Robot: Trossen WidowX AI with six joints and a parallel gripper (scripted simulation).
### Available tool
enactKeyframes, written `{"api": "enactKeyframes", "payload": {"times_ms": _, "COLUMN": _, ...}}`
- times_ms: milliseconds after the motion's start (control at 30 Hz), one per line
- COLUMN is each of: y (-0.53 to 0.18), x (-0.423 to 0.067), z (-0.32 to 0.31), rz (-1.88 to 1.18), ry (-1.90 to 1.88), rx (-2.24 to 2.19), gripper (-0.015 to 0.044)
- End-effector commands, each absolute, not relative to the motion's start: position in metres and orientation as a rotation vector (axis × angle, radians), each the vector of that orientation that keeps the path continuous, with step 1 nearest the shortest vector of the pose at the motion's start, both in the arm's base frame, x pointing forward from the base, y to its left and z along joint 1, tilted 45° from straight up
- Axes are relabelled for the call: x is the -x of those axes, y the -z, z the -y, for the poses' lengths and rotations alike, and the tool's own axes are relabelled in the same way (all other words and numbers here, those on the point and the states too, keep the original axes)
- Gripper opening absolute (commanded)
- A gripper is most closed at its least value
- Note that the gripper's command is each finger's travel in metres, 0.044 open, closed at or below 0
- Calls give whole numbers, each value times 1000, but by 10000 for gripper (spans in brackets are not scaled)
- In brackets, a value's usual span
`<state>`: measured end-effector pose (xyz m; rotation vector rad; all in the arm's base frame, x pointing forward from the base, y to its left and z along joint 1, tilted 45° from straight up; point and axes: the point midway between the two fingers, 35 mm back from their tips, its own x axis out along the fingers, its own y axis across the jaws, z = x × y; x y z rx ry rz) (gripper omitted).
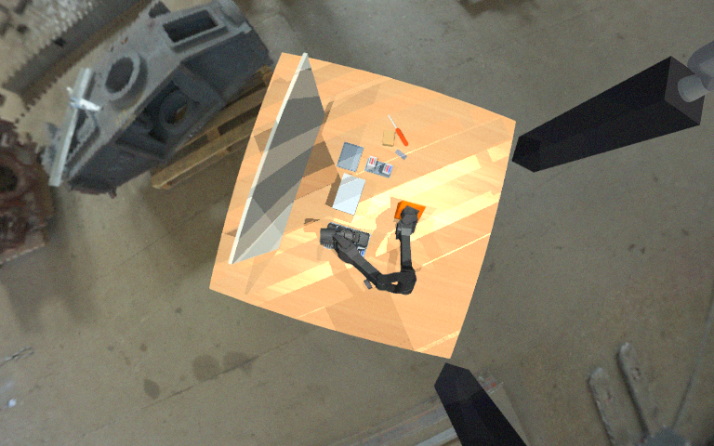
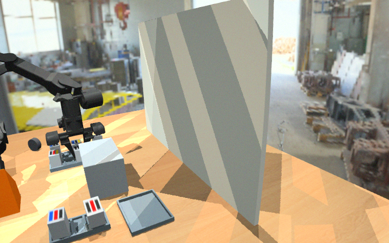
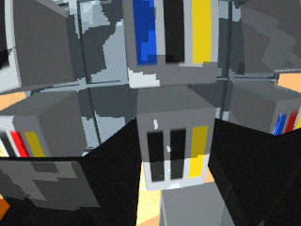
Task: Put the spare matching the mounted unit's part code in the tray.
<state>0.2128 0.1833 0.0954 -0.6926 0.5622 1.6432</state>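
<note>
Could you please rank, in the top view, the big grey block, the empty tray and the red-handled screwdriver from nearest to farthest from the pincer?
1. The big grey block, just beyond the pincer.
2. The empty tray, past the block, toward the table's far side.
3. The red-handled screwdriver, farthest, out toward the far edge.
</note>
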Motion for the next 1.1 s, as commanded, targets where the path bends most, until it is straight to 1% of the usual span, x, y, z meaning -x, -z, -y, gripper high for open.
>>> {"api": "enactKeyframes", "payload": {"times_ms": 0, "y": -95, "x": -213, "z": -183, "rz": -562, "ry": -1643, "rx": 693, "gripper": 0}}
{"api": "enactKeyframes", "payload": {"times_ms": 233, "y": -98, "x": -214, "z": -181, "rz": -563, "ry": -1643, "rx": 694, "gripper": 0}}
{"api": "enactKeyframes", "payload": {"times_ms": 667, "y": -148, "x": -222, "z": -130, "rz": -575, "ry": -1640, "rx": 693, "gripper": 0}}
{"api": "enactKeyframes", "payload": {"times_ms": 1067, "y": -155, "x": -223, "z": -122, "rz": -584, "ry": -1642, "rx": 686, "gripper": 0}}
